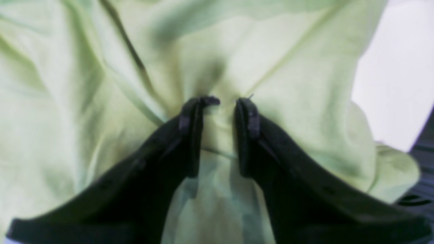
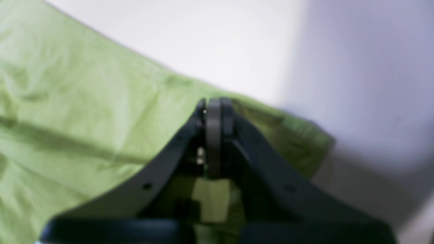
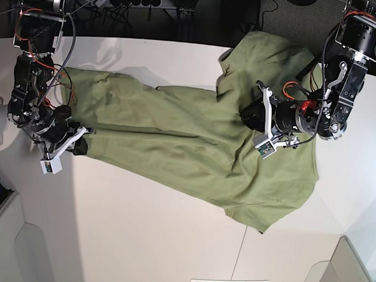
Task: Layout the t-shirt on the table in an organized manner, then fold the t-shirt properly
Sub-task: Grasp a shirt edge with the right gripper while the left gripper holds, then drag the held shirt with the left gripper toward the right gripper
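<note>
Base view shows the t-shirt [image 3: 188, 141] stretched across the table [image 3: 140, 239], the left gripper [image 1: 227, 101] open above the fabric and the right gripper [image 2: 214, 103] clamped on a hem corner, so I judge pulling evenly apart flattens it best; no readable writing shows.

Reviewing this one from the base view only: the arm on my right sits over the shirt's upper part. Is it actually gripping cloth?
Observer: No. In the left wrist view, the left gripper has its jaws apart, with the t-shirt lying beneath them.
Operator: And the other arm, at the hem?
Observer: In the right wrist view, the right gripper has its jaws fully together, tips at the cloth's edge beside bare table. No cloth shows between them.
</note>
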### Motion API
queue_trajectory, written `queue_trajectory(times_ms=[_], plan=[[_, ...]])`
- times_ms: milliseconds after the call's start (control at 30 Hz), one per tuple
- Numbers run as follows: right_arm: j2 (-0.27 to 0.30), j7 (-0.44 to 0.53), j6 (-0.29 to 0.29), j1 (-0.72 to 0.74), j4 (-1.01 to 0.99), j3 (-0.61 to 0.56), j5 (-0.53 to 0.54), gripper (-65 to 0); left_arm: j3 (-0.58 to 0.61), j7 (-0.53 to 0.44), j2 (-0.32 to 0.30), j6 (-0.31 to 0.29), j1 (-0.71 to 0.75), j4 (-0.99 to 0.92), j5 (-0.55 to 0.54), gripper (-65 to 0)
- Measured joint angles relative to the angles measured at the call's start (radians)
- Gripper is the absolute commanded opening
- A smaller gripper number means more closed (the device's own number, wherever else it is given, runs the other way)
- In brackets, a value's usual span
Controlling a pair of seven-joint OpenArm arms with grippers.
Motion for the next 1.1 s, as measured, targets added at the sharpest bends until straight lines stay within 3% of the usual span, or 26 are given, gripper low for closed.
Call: queue_trajectory(times_ms=[100, 200, 500, 633, 700, 767, 833, 967, 1100], plan=[[0.02, 0.011, 0.0, -0.027, 0.006, 0.0, 0.041, -65.0, 0.0, -0.108, 0.003, 0.064, -0.026, -0.067, 0.068, -47.0], [0.058, 0.001, 0.003, -0.075, 0.037, -0.001, 0.099, -65.0, -0.004, -0.155, 0.02, 0.093, -0.087, -0.166, 0.112, -47.0], [0.069, -0.043, 0.013, -0.324, 0.265, 0.001, 0.273, -65.0, -0.011, -0.198, 0.198, 0.055, -0.343, -0.525, 0.199, -47.0], [0.037, -0.06, 0.016, -0.392, 0.351, 0.002, 0.263, -65.0, -0.01, -0.167, 0.261, 0.03, -0.39, -0.562, 0.212, -47.0], [0.028, -0.074, 0.017, -0.407, 0.386, -0.001, 0.255, -65.0, -0.005, -0.053, 0.269, 0.018, -0.407, -0.55, 0.128, -47.0], [0.027, -0.094, 0.016, -0.414, 0.426, 0.001, 0.238, -65.0, -0.001, 0.066, 0.245, 0.0, -0.406, -0.481, 0.002, -47.0], [0.026, -0.099, 0.014, -0.413, 0.467, 0.021, 0.231, -65.0, 0.002, 0.083, 0.181, -0.016, -0.379, -0.364, -0.134, -47.0], [0.03, -0.09, 0.015, -0.375, 0.53, 0.057, 0.233, -65.0, -0.006, 0.106, 0.05, -0.014, -0.351, -0.115, -0.25, -47.0], [0.017, -0.094, 0.015, -0.299, 0.525, 0.052, 0.233, -65.0, -0.007, 0.188, 0.008, -0.017, -0.248, 0.054, -0.414, -47.0]])
